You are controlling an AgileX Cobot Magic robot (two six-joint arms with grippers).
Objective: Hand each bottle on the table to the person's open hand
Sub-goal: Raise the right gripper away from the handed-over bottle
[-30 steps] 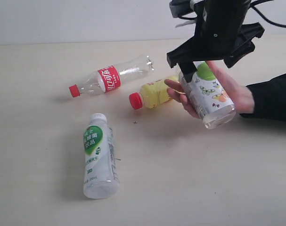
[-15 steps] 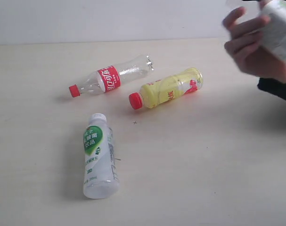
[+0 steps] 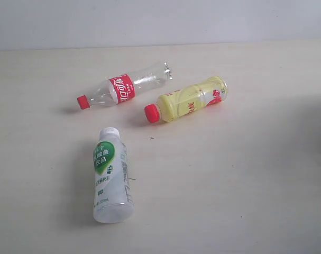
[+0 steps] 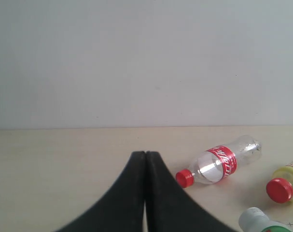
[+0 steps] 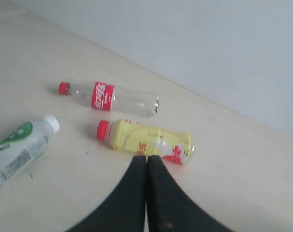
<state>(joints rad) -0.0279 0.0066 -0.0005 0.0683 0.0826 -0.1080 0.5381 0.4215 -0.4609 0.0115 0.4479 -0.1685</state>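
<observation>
Bottles in exterior view: cola bottle [image 3: 123,88], yellow bottle [image 3: 186,99] and white bottle [image 3: 111,174] lie sideways on table [image 3: 229,185], spaced for separate grasps. Left wrist view: left gripper [image 4: 145,159] pressed together, empty. Right wrist view: right gripper [image 5: 146,162] likewise, aimed at yellow bottle, probably next.

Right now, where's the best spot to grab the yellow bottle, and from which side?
Take the yellow bottle across its middle, from straight above. It lies on its side on the table, nothing touching it, both long sides free for the jaws.
</observation>
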